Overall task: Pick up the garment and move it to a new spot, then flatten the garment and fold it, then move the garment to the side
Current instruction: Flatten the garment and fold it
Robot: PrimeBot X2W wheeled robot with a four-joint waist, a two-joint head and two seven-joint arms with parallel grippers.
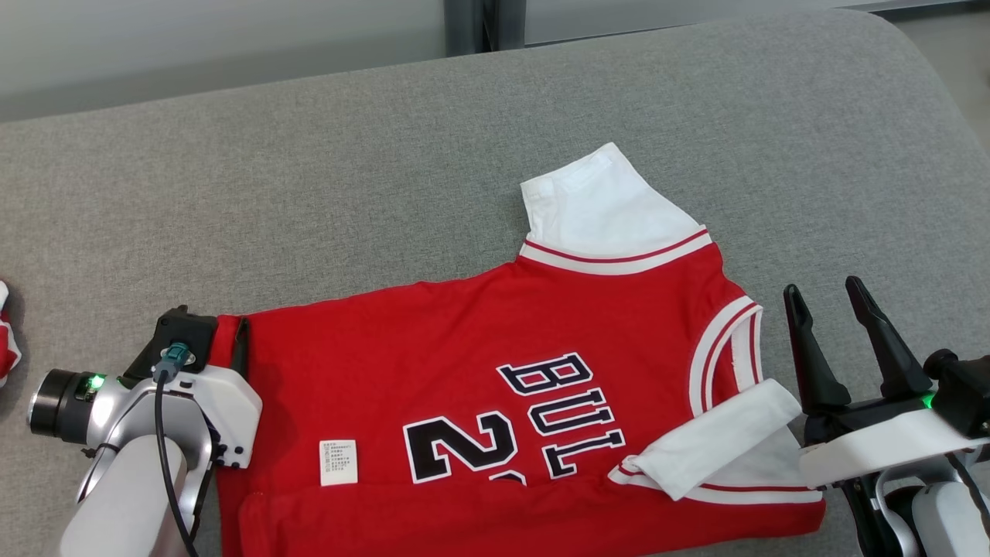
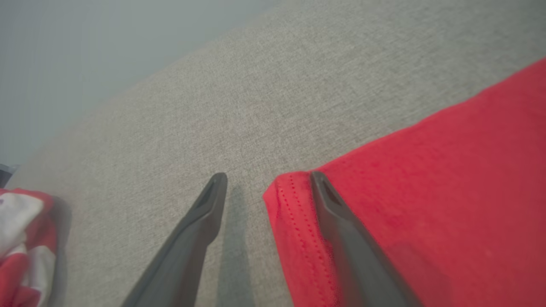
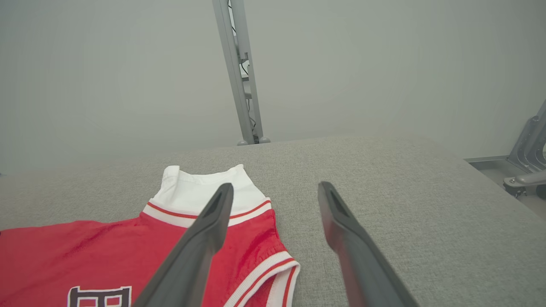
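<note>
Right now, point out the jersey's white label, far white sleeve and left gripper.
white label (image 1: 339, 463), head view, tag's middle.
far white sleeve (image 1: 599, 203), head view, centre.
left gripper (image 2: 268, 174), left wrist view, between fingertips.

A grey cloth table (image 1: 387, 155) lies under the right gripper (image 1: 821, 286); past it, a pale wall (image 3: 106, 76) and a metal post (image 3: 239, 72).

A grey fabric surface (image 1: 387, 155) bears a red jersey (image 1: 371, 363); another crumpled garment (image 1: 6, 348) lies left.
</note>
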